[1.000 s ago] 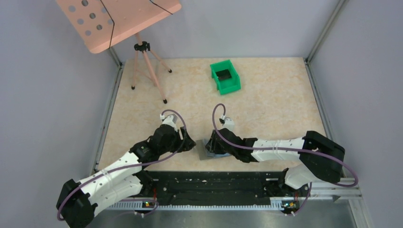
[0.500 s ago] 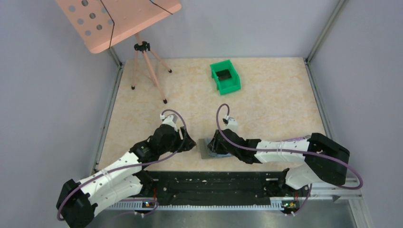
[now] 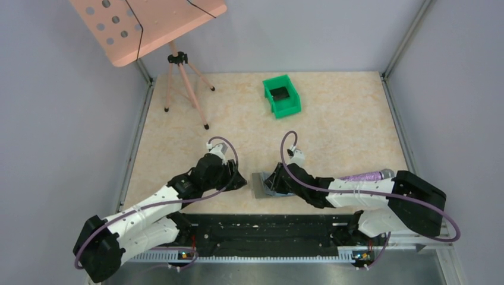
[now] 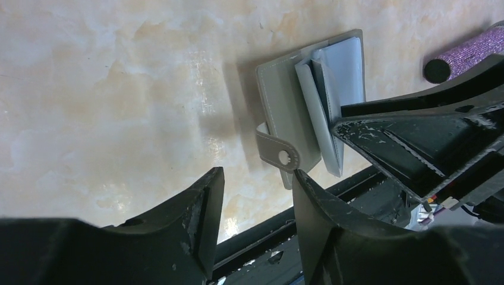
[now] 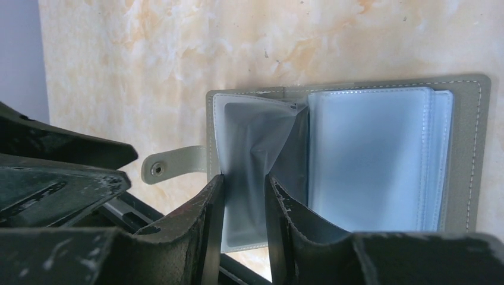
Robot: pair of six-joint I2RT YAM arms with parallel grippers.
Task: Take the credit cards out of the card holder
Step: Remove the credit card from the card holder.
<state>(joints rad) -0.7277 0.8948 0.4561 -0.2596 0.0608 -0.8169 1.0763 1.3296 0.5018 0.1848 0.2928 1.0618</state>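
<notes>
While reaching into the open card holder (image 5: 380, 154) by the near edge of the worktop (image 3: 345, 130) with left gripper (image 4: 257, 178) part open, empty, and right gripper (image 5: 243, 181) part shut on the holder's inner flap, pinch one card next.

- Left arm (image 3: 142, 211): reaches from the lower left of the top view toward centre, held low.
- Left gripper (image 3: 238, 181): jaws stand well apart, tips pointing right.
- Right arm (image 3: 356, 190): stretched from lower right toward centre, low, near level.
- Right gripper (image 3: 268, 185): narrow gap between fingers (image 5: 209, 208); part shut on the card holder's inner flap.
- The two grippers face each other, near but not touching.
</notes>
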